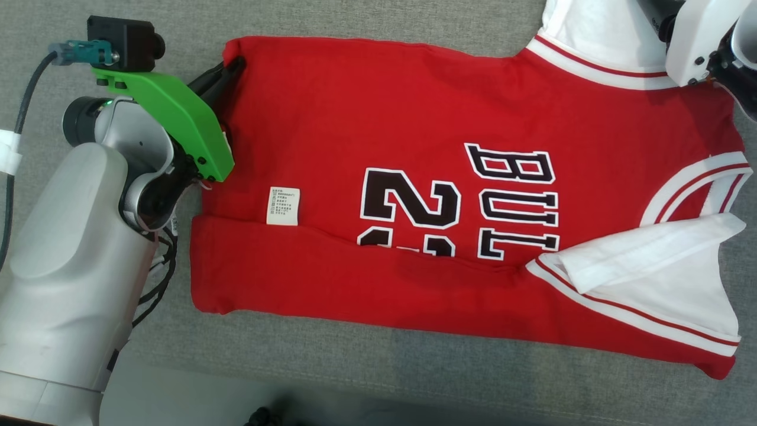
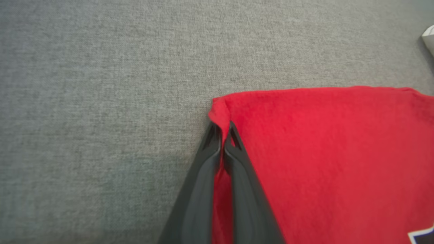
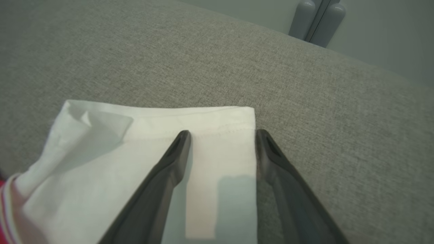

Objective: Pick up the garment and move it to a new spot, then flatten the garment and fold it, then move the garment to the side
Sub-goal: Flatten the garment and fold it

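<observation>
The garment (image 1: pixel 366 118) is a red jersey with white sleeves and black lettering, spread on the grey cloth surface with its near long edge folded over. My left gripper (image 1: pixel 232 66) is shut on the garment's far left corner (image 2: pixel 222 112), a pinch of red cloth caught between its fingertips (image 2: pixel 212 139). At the far right, my right gripper (image 3: pixel 222 135) stands open over the white sleeve (image 3: pixel 135 149), one finger above the cloth and the other at the sleeve's edge. In the head view only the right arm's white wrist (image 1: pixel 701 41) shows.
Grey cloth (image 1: pixel 414 367) lies all round the garment, with free room to the left (image 2: pixel 84 118) and beyond the sleeve (image 3: pixel 237 67). The surface's near edge (image 1: pixel 236 384) runs along the bottom of the head view. A grey post (image 3: pixel 318 20) stands past the far edge.
</observation>
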Robot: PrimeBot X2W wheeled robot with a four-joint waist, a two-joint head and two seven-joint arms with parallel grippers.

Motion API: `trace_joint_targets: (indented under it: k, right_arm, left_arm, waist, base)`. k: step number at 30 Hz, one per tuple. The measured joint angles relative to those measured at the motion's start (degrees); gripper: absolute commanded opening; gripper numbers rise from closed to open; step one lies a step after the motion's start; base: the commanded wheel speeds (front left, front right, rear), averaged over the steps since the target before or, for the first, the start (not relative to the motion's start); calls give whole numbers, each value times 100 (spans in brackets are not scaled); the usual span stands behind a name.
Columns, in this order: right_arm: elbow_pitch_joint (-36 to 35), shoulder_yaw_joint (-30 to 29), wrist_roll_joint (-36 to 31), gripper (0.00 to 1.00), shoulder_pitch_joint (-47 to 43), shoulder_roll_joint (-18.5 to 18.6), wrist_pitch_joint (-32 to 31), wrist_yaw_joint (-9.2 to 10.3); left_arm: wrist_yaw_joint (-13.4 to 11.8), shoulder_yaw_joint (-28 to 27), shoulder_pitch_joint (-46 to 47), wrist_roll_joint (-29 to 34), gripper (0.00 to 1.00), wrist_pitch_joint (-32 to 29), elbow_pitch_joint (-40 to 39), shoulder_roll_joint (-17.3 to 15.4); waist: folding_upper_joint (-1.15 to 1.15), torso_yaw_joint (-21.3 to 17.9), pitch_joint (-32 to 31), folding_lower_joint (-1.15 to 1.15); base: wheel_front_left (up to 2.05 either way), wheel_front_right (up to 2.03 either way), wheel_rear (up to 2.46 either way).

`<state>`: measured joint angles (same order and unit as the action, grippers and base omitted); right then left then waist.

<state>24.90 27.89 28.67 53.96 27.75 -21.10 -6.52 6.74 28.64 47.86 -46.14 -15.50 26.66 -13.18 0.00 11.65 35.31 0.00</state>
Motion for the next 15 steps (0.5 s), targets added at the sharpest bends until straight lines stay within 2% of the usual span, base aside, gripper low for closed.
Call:
trace_joint_targets:
  k: [9, 13, 14, 15]
  right_arm:
    - [392, -58, 7, 100, 97, 89, 57, -1]
    - [511, -58, 35, 93, 147, 11, 55, -1]
    - [536, -52, 57, 89, 169, -16, 55, -1]
    - [558, -45, 66, 61, 190, -42, 55, -1]
  left_arm:
    - [37, 282, 27, -20, 0, 100, 63, 110]
    - [37, 379, 29, -87, 0, 101, 34, 105]
    - [37, 422, 29, -111, 0, 102, 29, 102]
    - [37, 461, 30, -119, 0, 120, 22, 99]
  waist:
    - [0, 171, -51, 0]
    - [0, 218, -73, 0]
    - [0, 223, -75, 0]
    - [0, 228, -76, 0]
  base:
    - [0, 0, 0]
    - [0, 0, 0]
    - [0, 0, 0]
    - [0, 0, 0]
